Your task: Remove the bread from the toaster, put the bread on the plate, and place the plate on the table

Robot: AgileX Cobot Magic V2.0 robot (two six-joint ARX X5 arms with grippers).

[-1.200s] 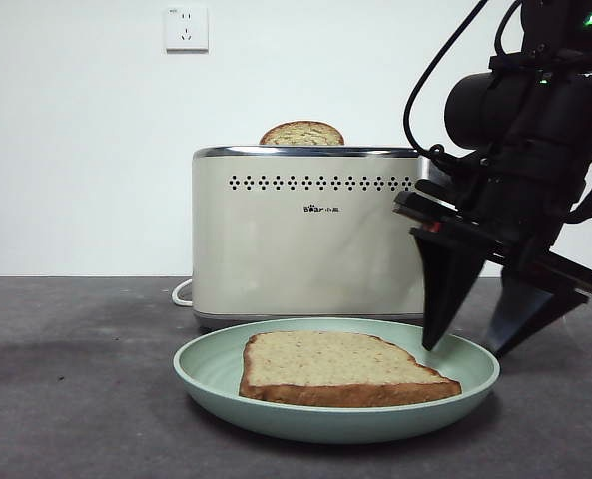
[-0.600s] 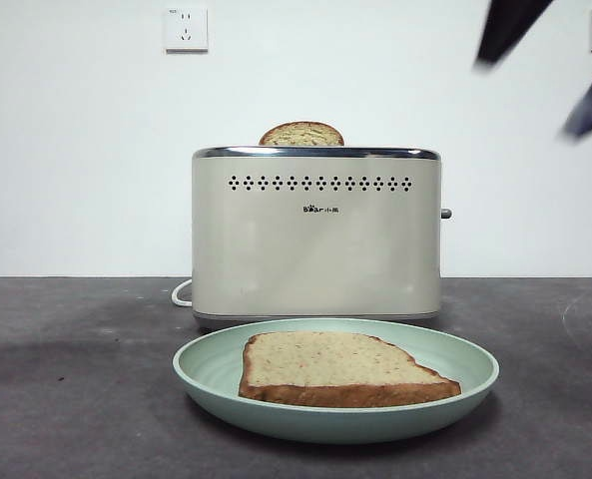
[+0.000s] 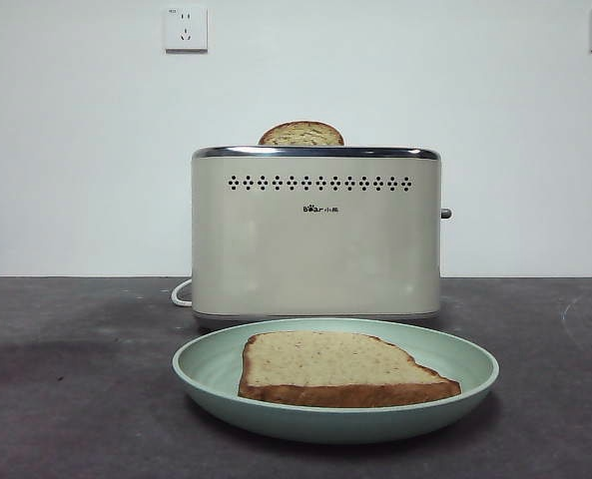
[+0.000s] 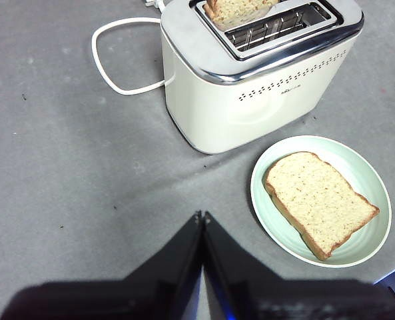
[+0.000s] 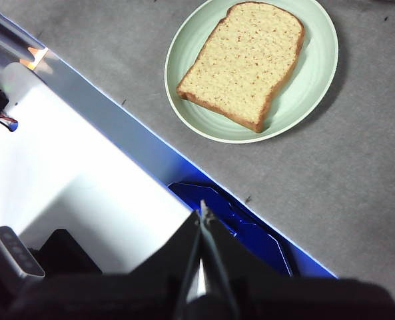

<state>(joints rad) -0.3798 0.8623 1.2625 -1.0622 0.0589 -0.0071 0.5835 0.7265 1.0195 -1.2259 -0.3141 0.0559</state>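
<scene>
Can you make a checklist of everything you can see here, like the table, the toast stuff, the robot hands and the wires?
Surface: table, dark grey, faintly mottled.
Job's things: bread lies flat on the plate; plate sits on the table in front of the toaster.
Clutter: a second slice pokes from a toaster slot.
Grippers: left gripper shut, holding nothing; right gripper shut, holding nothing, off the table's edge.
Cables: white cord loops beside the toaster.
Surroundings: white wall, wall socket.
</scene>
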